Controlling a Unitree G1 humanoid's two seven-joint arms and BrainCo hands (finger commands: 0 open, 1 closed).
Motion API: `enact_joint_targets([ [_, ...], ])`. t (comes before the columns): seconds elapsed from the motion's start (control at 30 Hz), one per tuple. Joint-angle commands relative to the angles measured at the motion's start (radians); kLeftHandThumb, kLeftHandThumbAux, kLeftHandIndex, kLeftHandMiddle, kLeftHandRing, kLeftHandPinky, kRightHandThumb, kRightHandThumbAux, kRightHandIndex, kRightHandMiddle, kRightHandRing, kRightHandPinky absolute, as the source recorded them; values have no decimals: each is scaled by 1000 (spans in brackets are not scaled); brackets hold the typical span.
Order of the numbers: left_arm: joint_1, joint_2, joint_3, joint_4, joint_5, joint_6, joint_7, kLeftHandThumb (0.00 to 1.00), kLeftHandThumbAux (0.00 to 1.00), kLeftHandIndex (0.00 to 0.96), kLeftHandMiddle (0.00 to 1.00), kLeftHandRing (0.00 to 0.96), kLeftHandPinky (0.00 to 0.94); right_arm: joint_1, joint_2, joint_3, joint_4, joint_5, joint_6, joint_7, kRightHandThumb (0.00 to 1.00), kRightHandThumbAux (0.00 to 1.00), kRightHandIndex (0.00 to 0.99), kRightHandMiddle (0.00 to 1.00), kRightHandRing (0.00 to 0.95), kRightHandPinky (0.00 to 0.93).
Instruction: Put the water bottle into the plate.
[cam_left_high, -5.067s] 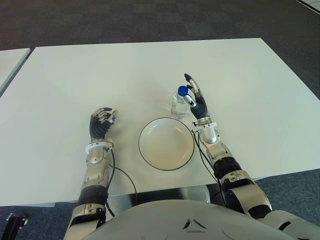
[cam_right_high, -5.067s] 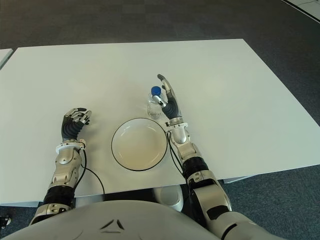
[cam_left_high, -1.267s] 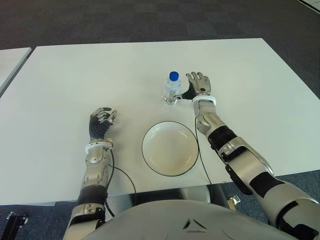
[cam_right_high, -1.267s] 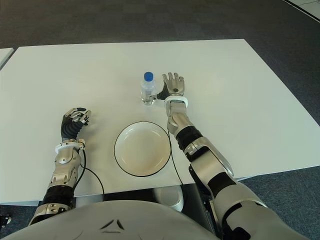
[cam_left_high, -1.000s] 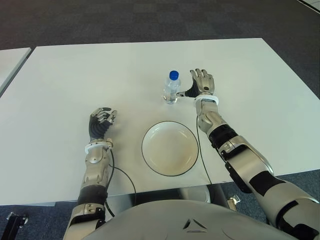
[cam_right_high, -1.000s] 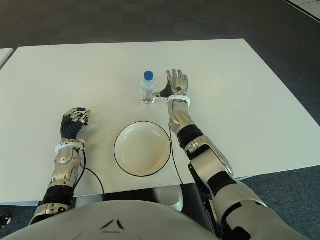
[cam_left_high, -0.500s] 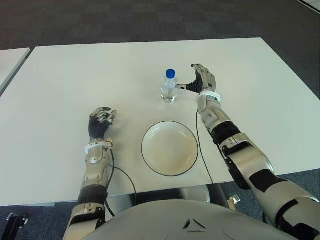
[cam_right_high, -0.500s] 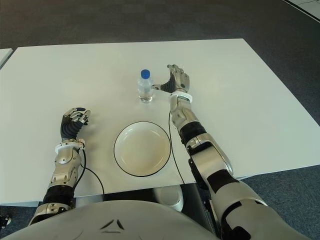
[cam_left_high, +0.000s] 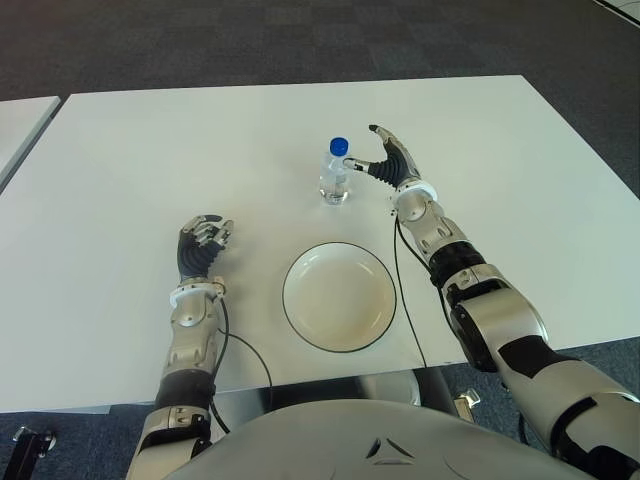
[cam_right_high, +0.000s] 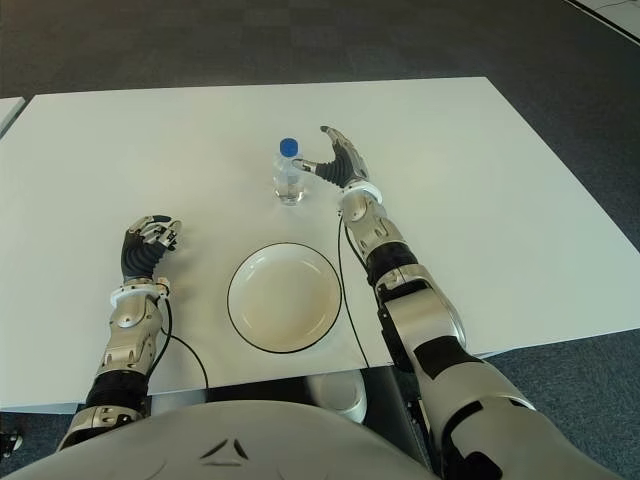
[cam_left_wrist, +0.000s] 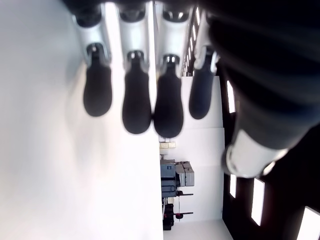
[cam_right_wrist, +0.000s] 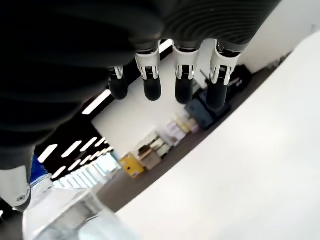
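A clear water bottle (cam_left_high: 335, 178) with a blue cap (cam_left_high: 339, 146) stands upright on the white table (cam_left_high: 520, 180), beyond the plate. The white plate with a dark rim (cam_left_high: 286, 300) lies nearer to me and holds nothing. My right hand (cam_left_high: 370, 152) is just right of the bottle, open, fingers stretched up and thumb reaching toward the bottle's neck. I cannot tell whether the thumb touches it. In the right wrist view the bottle (cam_right_wrist: 60, 220) shows beside the straight fingers (cam_right_wrist: 183, 85), not inside them. My left hand (cam_left_high: 203, 245) shows left of the plate, fingers curled, holding nothing.
A second white table edge (cam_left_high: 20, 125) shows at the far left. Dark carpet (cam_left_high: 300, 40) lies beyond the table. A black cable (cam_left_high: 245, 350) runs along the table by my left forearm.
The bottle now stands farther from the plate than five seconds ago. Over the last second my right hand has turned from flat to edge-on, thumb toward the bottle. The left hand has not moved.
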Motion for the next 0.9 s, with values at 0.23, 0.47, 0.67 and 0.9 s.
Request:
enact_joint_targets([
  [0.23,24,2,5,32,-3,11,-8,709,710,436,687,665,637,-51,18,-27,66,69,-63,125,552,285,0,0,0,1],
  [0.47,19,3,4,38,3,12,1,709,710,436,689,665,636,-62,22,-23,36,80,-57,193,551,209,0,0,0,0],
  [0.67,13,0,5,44,4,14,7,709,710,436,689,664,637,-55,12,-2,-9,59,-51,236,545,159,0,0,0,0],
  [0.9,12,1,3,50,1,-5,-4,709,709,436,690,666,634,-49,8,20,-48,41,-37,258,541,143,0,0,0,0],
])
